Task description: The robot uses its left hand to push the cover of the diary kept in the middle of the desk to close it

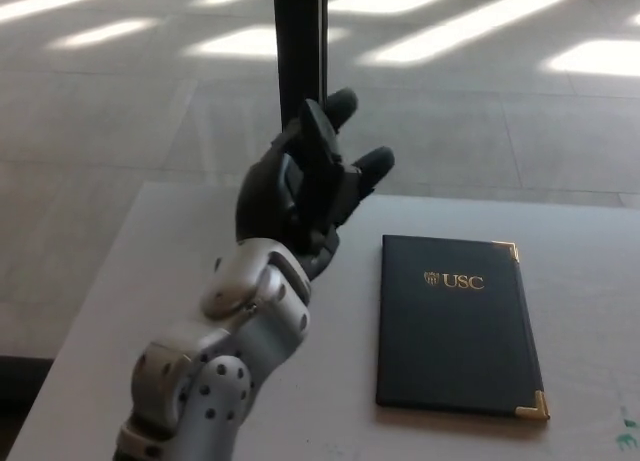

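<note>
Left hand (pixel 300 186) is raised off the desk (pixel 180 281), holding nothing, fingers (pixel 335 106) apart and pointing up and to the right. It's well left of the diary (pixel 455 326), no contact. Silver forearm (pixel 215 371) comes in from the bottom left; its lower end is cut off by the frame edge. Palm side isn't visible, only the back and side of the hand. Right hand not in frame.

Diary is closed, lying flat on the desk, right of centre in the head view. Dark cover up, gold "USC" lettering near the top with a small gold crest just left of it; crest detail too small to read. Text reads upright from the robot's side. Long axis runs away from the robot, near-far, with a slight tilt: bottom edge sits a bit further right than the top. Gold corner caps show on the top-right and bottom-right corners, so the left long edge looks like the spine, but can't confirm.

Desk surface is plain light grey; its right and near parts are cut off. A small green mark (pixel 628 431) sits at the far bottom-right, partly cropped, unreadable. Behind the desk: a black vertical post (pixel 300 41), partly hidden by the fingers, and a tiled floor (pixel 480 111) with sunlight stripes.
</note>
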You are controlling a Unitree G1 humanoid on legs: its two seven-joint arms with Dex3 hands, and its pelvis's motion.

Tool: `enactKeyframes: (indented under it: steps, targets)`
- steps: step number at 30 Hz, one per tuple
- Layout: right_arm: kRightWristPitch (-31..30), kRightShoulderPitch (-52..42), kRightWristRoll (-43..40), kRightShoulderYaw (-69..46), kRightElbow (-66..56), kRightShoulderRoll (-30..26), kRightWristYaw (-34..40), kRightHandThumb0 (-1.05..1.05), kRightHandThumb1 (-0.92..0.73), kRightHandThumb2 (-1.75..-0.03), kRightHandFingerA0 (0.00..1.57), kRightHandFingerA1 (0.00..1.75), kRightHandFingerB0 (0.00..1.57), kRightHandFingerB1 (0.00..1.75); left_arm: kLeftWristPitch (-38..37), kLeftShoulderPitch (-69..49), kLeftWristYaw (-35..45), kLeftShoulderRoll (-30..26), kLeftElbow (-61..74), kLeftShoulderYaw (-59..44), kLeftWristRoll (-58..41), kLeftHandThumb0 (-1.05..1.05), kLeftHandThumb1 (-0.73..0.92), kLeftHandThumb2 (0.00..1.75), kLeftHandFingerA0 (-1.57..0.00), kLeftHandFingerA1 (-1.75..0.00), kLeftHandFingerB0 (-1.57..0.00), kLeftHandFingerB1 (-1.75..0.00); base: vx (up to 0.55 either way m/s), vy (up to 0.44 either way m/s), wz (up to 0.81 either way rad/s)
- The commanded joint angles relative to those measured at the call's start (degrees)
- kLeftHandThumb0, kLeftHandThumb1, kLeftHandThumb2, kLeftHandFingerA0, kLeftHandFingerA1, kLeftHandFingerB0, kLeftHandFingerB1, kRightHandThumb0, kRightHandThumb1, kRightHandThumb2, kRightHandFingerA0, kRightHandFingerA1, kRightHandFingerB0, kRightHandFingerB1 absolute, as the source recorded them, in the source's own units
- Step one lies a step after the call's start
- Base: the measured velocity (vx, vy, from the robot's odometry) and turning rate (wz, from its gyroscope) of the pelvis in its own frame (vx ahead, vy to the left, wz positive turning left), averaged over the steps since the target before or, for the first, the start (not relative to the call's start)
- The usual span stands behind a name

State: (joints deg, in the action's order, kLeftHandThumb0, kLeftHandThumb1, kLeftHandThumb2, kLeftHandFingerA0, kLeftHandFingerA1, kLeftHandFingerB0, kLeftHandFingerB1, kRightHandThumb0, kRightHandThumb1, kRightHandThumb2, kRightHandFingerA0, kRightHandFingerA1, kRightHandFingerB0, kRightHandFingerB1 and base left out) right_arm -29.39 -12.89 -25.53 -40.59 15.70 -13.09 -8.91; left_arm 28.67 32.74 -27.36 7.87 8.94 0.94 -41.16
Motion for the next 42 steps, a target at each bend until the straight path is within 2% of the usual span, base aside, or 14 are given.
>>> enactKeyframes:
  steps: [1, 4, 5, 6, 18, 19, 20, 23, 24, 25, 27, 28, 29, 42]
  targets:
    - [-1.53, -0.55, -1.08, -0.64, -1.04, -2.00, 0.53, -0.72, -0.92, -0.72, 0.58, 0.82, 0.60, 0.54, -2.17, -5.28, -0.60, -11.68, 7.20, -24.12, -8.40, -1.04, 0.92, 0.77, -0.30, -0.53, -0.26, -0.48, 0.00, 0.000, 0.00]
    - [-1.24, -1.05, -0.85, -0.39, -1.45, -2.18, 0.00, -0.73, -0.92, -0.74, 0.54, 0.77, 0.60, 0.56, -4.20, -14.67, 3.61, -17.69, 1.76, -30.00, -1.79, -1.05, 0.92, 0.82, -0.25, -0.52, -0.22, -0.47, 0.00, 0.000, 0.00]
    - [-1.26, -1.06, -0.81, -0.38, -1.49, -2.19, 0.04, -0.74, -0.92, -0.72, 0.53, 0.75, 0.58, 0.54, -4.98, -16.40, 4.59, -18.57, 0.48, -30.98, -0.66, -1.01, 0.79, 1.10, -0.21, -0.51, -0.23, -0.52, 0.00, 0.000, 0.00]
    - [-1.29, -1.04, -0.88, -0.47, -1.38, -2.19, 0.05, -0.73, -0.92, -0.72, 0.53, 0.76, 0.58, 0.54, -5.91, -18.14, 4.55, -19.27, -1.75, -32.80, 0.12, -1.00, 0.92, 0.80, -0.28, -0.46, -0.23, -0.43, 0.00, 0.000, 0.00]
    - [-1.72, -1.74, -1.69, -0.87, -2.46, -1.32, 0.17, -0.73, -0.92, -0.72, 0.54, 0.77, 0.59, 0.56, -11.96, -29.39, 1.10, -21.05, -19.38, -46.51, 2.48, -0.99, 0.92, 0.76, -0.45, -0.45, -0.38, -0.45, 0.00, 0.000, 0.00]
    - [-1.57, -1.72, -1.65, -0.81, -2.33, -1.34, 0.09, -0.74, -0.92, -0.73, 0.54, 0.78, 0.59, 0.56, -12.89, -29.85, 1.10, -20.95, -21.19, -46.77, 3.55, -0.91, 0.73, 1.13, -0.44, -0.55, -0.39, -0.54, 0.00, 0.000, 0.00]
    - [-0.94, -1.47, -1.17, -0.59, -1.39, -1.60, 0.01, -0.74, -0.92, -0.73, 0.55, 0.76, 0.60, 0.56, -13.59, -31.69, 2.15, -21.22, -23.88, -45.43, 6.20, -0.93, 0.92, 0.77, -0.47, -0.42, -0.42, -0.43, 0.00, 0.000, 0.00]
    - [-0.86, -1.52, -1.49, -0.84, -1.07, -1.76, -0.30, -0.75, -0.92, -0.73, 0.52, 0.76, 0.56, 0.54, -14.47, -32.16, 3.03, -21.28, -28.05, -45.40, 7.22, -0.92, 0.92, 0.77, -0.48, -0.42, -0.39, -0.43, 0.00, 0.000, 0.00]
    - [-0.68, -1.68, -1.52, -0.76, -1.18, -1.76, -0.58, -0.74, -0.92, -0.73, 0.51, 0.75, 0.56, 0.54, -15.12, -32.34, 3.69, -21.47, -29.33, -45.19, 7.68, -0.82, 0.75, 1.22, -0.44, -0.58, -0.20, -0.47, 0.00, 0.000, 0.00]
    - [-0.37, -1.93, -1.46, -0.60, -1.37, -1.77, -0.92, -0.75, -0.92, -0.73, 0.50, 0.74, 0.55, 0.53, -15.86, -32.58, 4.12, -21.41, -30.40, -45.09, 8.00, -0.91, 0.92, 0.73, -0.44, -0.46, -0.39, -0.45, 0.00, 0.000, 0.00]
    - [-0.23, -2.20, -1.63, -0.85, -1.36, -1.86, -1.05, -0.75, -0.92, -0.73, 0.50, 0.74, 0.55, 0.53, -16.50, -32.50, 4.32, -21.12, -30.95, -44.86, 8.25, -0.91, 0.92, 0.73, -0.44, -0.46, -0.39, -0.45, 0.00, 0.000, 0.00]
    - [-0.51, -1.96, -1.79, -1.16, -1.54, -1.60, -0.12, -0.74, -0.92, -0.71, 0.53, 0.76, 0.60, 0.55, -16.29, -32.62, 3.13, -20.77, -32.07, -44.48, 9.04, -0.90, 0.72, 1.12, -0.44, -0.58, -0.37, -0.54, 0.00, 0.000, 0.00]
    - [-0.21, -1.71, -1.98, -1.28, -0.43, -1.95, -0.78, -0.74, -0.92, -0.72, 0.54, 0.78, 0.60, 0.57, -16.48, -32.88, 3.53, -20.80, -33.54, -44.10, 9.51, -0.95, 0.92, 0.72, -0.45, -0.48, -0.39, -0.45, 0.00, 0.000, 0.00]
    - [-1.10, -1.32, -2.22, -0.68, -1.67, -2.33, 0.14, -0.73, -0.92, -0.73, 0.54, 0.78, 0.57, 0.55, -16.53, -31.54, 4.13, -19.92, -36.44, -44.49, 9.40, -0.94, 0.92, 0.72, -0.55, -0.48, -0.40, -0.45, 0.00, 0.000, 0.00]
